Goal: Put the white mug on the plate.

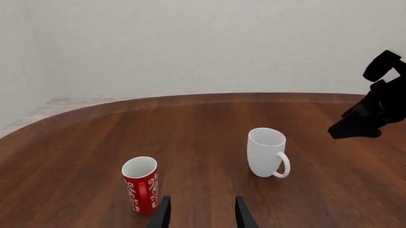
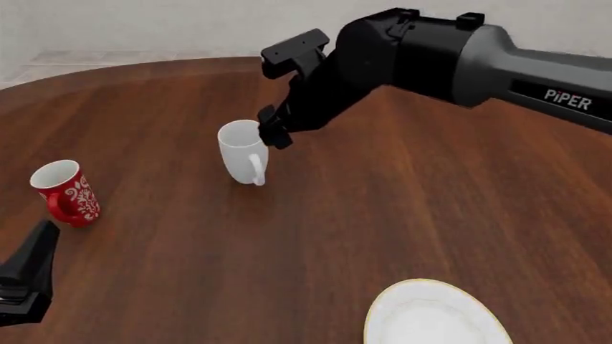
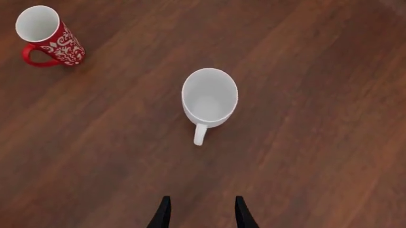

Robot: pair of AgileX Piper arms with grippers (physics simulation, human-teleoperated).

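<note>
The white mug [image 2: 241, 152] stands upright on the brown table with its handle toward the near side; the right wrist view looks down into the white mug [image 3: 209, 97]. My right gripper [image 2: 272, 130] hovers just above and to the right of the mug's rim, open, its fingers [image 3: 163, 213] apart with nothing between them. The plate [image 2: 435, 317], white with a gold rim, lies at the near edge, right of centre. My left gripper [image 2: 39, 247] is low at the near left, open and empty, with the white mug [image 1: 266, 152] ahead of it.
A red mug [image 2: 65, 192] with white swirls stands upright at the left, close in front of the left gripper; it shows as the red mug [image 1: 140, 185] and the red mug [image 3: 47, 35] in the wrist views. The right arm [image 2: 478, 64] spans the upper right. The table's curved far edge [image 1: 209, 96] meets a pale wall.
</note>
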